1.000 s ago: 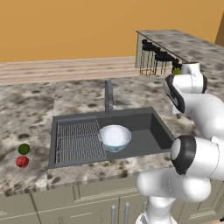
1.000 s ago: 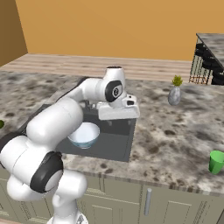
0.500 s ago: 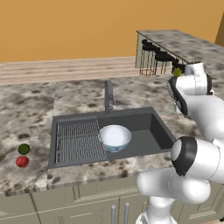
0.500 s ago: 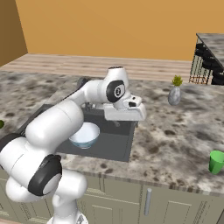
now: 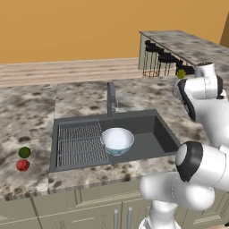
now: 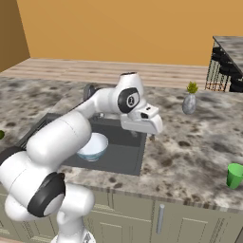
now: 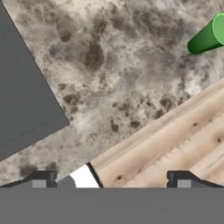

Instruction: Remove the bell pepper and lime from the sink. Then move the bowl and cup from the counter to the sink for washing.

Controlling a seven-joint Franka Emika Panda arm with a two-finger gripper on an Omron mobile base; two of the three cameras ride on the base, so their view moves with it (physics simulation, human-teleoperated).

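Gripper: the gripper (image 6: pixel 151 135) hangs above the desk, just past the right rim of the sink; its jaws stand fully apart and hold nothing.
Change: over the last second the arm has swung to the right, away from the sink and toward the side where the cup stands. The bowl did not move in this time.
Bowl: the bowl (image 5: pixel 117 140) already sits upright inside the sink (image 5: pixel 156 129), just beside the ribbed rack (image 5: pixel 82 144). I judge this part of the task as finished.
Cup: the cup (image 6: pixel 234 175) stands upright on the desk (image 6: pixel 190 152), near its front edge and well apart from the gripper. In the hand view the cup (image 7: pixel 207 38) appears at the upper right corner, so the hand is not yet aimed at it.
Fruits: the bell pepper (image 5: pixel 22 165) and the lime (image 5: pixel 24 152) lie on the desk left of the sink, just beside each other. They are out of the basin, so this part looks done also.
Meaning: only the cup remains. The next move probably needs a longer reach to the right and a descent around the cup.
Far: the vase with a plant (image 6: pixel 189 101) stands behind, near the back of the desk, and is not part of the task.
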